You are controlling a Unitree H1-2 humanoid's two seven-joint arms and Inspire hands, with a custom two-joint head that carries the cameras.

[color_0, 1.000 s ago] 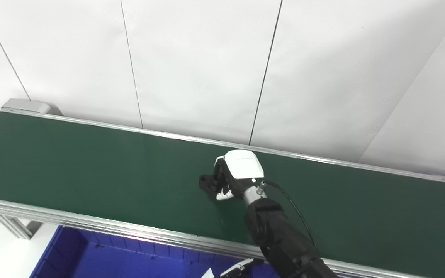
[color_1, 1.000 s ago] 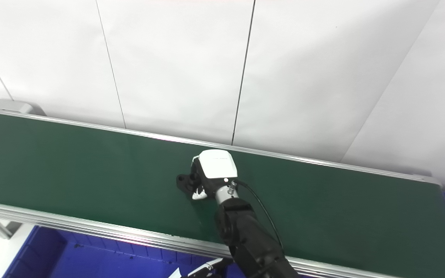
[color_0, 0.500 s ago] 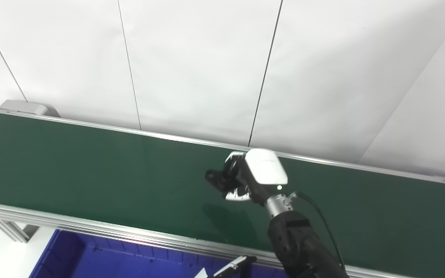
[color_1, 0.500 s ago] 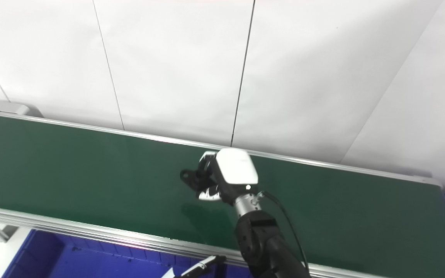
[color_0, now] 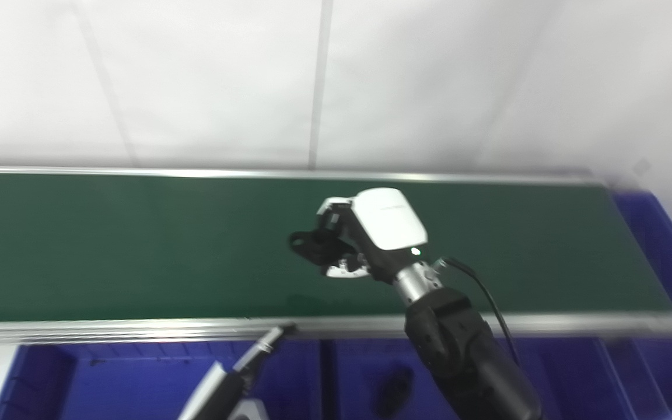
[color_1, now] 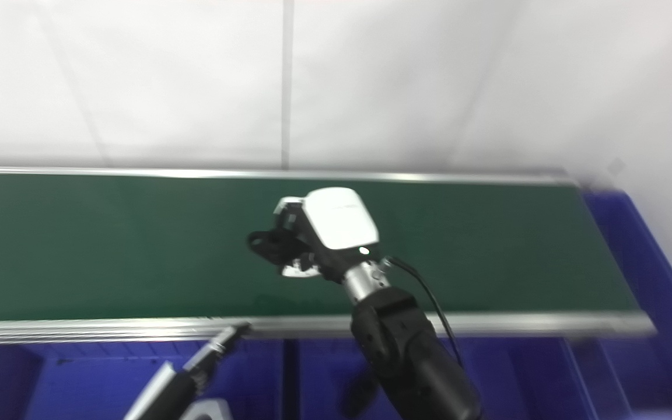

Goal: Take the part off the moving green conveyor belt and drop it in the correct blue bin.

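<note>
- White wall panels (color_0: 207, 81), smooth and split by thin dark seams, fill the background behind the work area.
- Across the middle runs the green conveyor belt (color_0: 108, 239), a flat matte band edged by silver metal rails (color_0: 137, 329) front and back.
- Below the near rail sit blue plastic bins (color_0: 137, 379), side by side with a dividing wall between them; another blue bin (color_0: 657, 233) stands at the belt's right end. A dark blurred shape lies in the bin under the arm; what it is cannot be told.
- Rising from the lower right, the right arm (color_0: 470, 361) is black and bulky, with a metal wrist ring and a thin black cable looping off it.
- The right hand (color_0: 365, 239), capped by a glossy white shell, is raised above the belt with fingers curled to the left, clamped around the part.
- The part (color_0: 310, 245) is small, black and irregular, jutting left from the fingers, clear of the belt surface.
- Only part of the left hand (color_0: 237, 373) shows, reaching up from the bottom edge to the front rail; its grip cannot be told.
</note>
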